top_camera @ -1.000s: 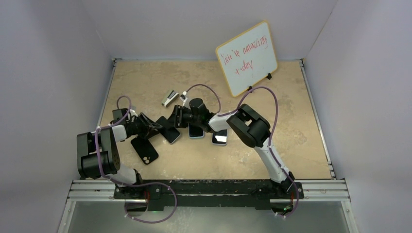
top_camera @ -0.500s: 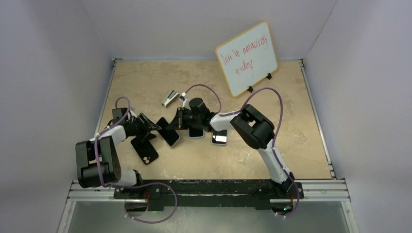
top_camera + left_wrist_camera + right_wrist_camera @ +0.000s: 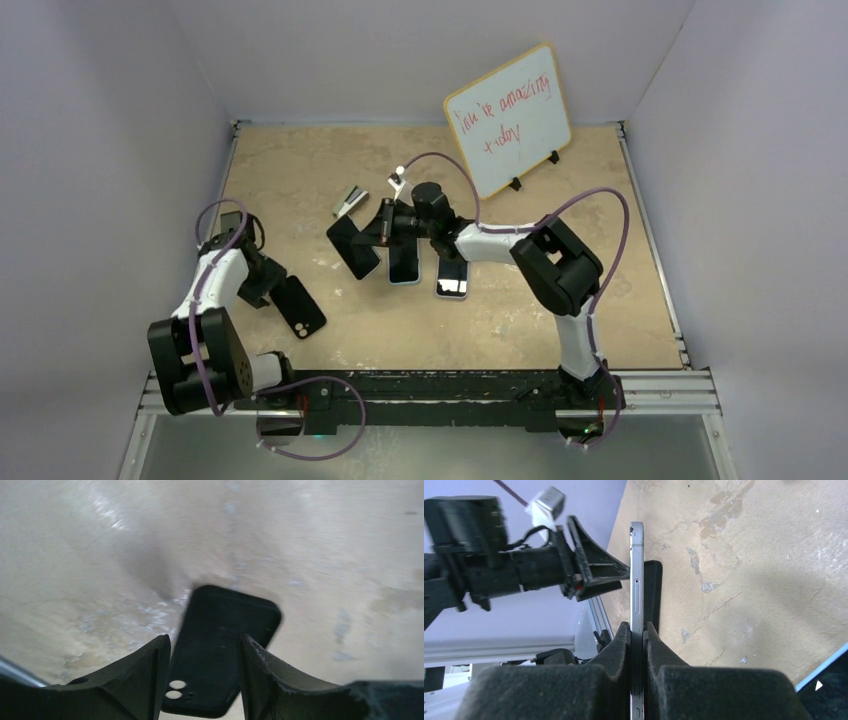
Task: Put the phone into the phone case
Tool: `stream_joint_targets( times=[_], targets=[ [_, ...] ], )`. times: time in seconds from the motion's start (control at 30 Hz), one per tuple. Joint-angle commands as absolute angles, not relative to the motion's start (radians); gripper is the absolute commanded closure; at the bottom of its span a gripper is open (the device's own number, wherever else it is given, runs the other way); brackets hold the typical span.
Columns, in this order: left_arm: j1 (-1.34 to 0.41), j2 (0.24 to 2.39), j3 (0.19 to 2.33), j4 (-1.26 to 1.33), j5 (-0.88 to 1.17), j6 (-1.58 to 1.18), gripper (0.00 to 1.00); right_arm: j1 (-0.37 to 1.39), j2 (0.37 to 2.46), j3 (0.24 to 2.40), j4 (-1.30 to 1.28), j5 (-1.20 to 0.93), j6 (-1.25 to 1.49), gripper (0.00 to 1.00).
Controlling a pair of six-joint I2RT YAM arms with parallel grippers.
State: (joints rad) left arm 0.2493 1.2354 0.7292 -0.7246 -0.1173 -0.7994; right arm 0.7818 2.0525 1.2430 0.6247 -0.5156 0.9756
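Note:
My right gripper (image 3: 384, 224) is shut on a dark phone (image 3: 354, 247) and holds it off the table, tilted. In the right wrist view the phone (image 3: 636, 575) shows edge-on, its silver side rail pinched between the pads (image 3: 622, 639) of that gripper (image 3: 637, 630). The black phone case (image 3: 299, 306) lies flat at the left, open side up, with its camera holes toward my left arm. My left gripper (image 3: 264, 286) hovers over the case's far end. In the left wrist view its fingers (image 3: 150, 670) stand apart on either side of the case (image 3: 225, 640), holding nothing.
Two more phones (image 3: 403, 268) (image 3: 452, 281) lie on the table just right of the held one. A small grey object (image 3: 348, 202) sits behind them. A whiteboard (image 3: 510, 120) leans at the back right. Walls close in the left, right and far sides.
The right gripper closed on the phone and raised it toward the back. The left arm pulled away to the left, over the case, with its jaws opening wider.

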Motion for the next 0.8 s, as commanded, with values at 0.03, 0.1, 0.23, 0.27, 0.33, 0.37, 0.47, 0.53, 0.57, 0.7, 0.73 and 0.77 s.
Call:
stream_joint_targets(
  times=[0.03, 0.1, 0.23, 0.27, 0.33, 0.37, 0.47, 0.53, 0.57, 0.7, 0.73, 0.77],
  targets=[
    [0.261, 1.340, 0.716, -0.796, -0.203, -0.842, 0.49, 0.772, 1.964, 1.221, 0.647, -0.522, 0.985, 1.00],
    [0.261, 1.363, 0.699, -0.769, -0.179, -0.840, 0.52, 0.772, 1.953, 1.221, 0.634, -0.522, 0.978, 1.00],
    [0.262, 1.366, 0.660, -0.720, -0.171, -0.837, 0.58, 0.771, 1.912, 1.191, 0.628, -0.512, 0.971, 1.00],
    [0.261, 1.362, 0.655, -0.707, -0.161, -0.831, 0.59, 0.770, 1.901, 1.179, 0.628, -0.505, 0.969, 1.00],
    [0.261, 1.347, 0.657, -0.704, -0.159, -0.824, 0.59, 0.763, 1.885, 1.164, 0.614, -0.496, 0.964, 1.00],
    [0.261, 1.338, 0.659, -0.698, -0.161, -0.817, 0.61, 0.756, 1.879, 1.157, 0.608, -0.498, 0.964, 1.00],
    [0.261, 1.302, 0.650, -0.694, -0.167, -0.813, 0.70, 0.744, 1.855, 1.137, 0.601, -0.485, 0.957, 1.00],
    [0.261, 1.281, 0.641, -0.694, -0.154, -0.817, 0.78, 0.744, 1.832, 1.130, 0.567, -0.453, 0.932, 1.00],
    [0.261, 1.272, 0.636, -0.692, -0.142, -0.820, 0.82, 0.743, 1.821, 1.128, 0.553, -0.437, 0.921, 1.00],
    [0.261, 1.247, 0.607, -0.652, -0.072, -0.817, 1.00, 0.743, 1.785, 1.124, 0.502, -0.414, 0.902, 1.00],
    [0.261, 1.245, 0.602, -0.645, -0.054, -0.813, 1.00, 0.743, 1.777, 1.120, 0.494, -0.410, 0.899, 1.00],
    [0.259, 1.244, 0.598, -0.630, -0.028, -0.806, 1.00, 0.743, 1.766, 1.115, 0.488, -0.404, 0.899, 1.00]
  ],
)
